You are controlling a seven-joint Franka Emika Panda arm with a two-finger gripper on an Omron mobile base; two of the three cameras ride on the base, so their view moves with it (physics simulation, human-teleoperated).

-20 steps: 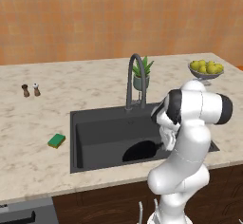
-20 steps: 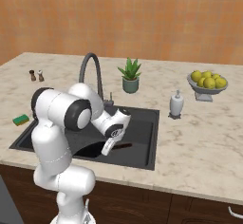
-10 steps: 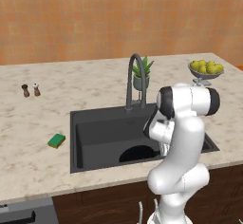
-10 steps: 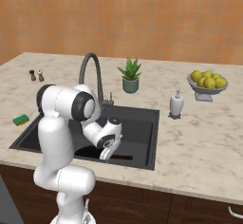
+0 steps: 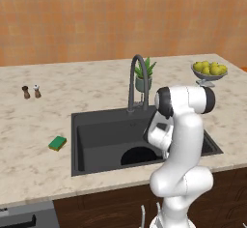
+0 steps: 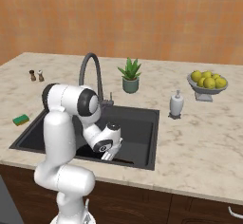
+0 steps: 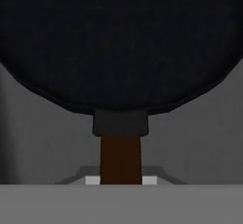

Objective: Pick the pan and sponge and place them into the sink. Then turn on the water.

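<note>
The gripper [image 6: 110, 154] is seen low inside the sink [image 5: 96, 136], its jaws closed narrowly on the brown handle of the pan [image 7: 118, 42]. The pan [image 5: 140, 155] is held at the basin's near right. The sponge [image 5: 57, 143] lies on the counter [image 5: 34, 149], just left of the sink.

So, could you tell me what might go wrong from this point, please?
The gripper is shut on the pan by its brown handle, low in the sink; a tilted release could leave the pan leaning on the basin wall. The sponge sits near the sink's left rim, so a careless reach might knock it.
</note>
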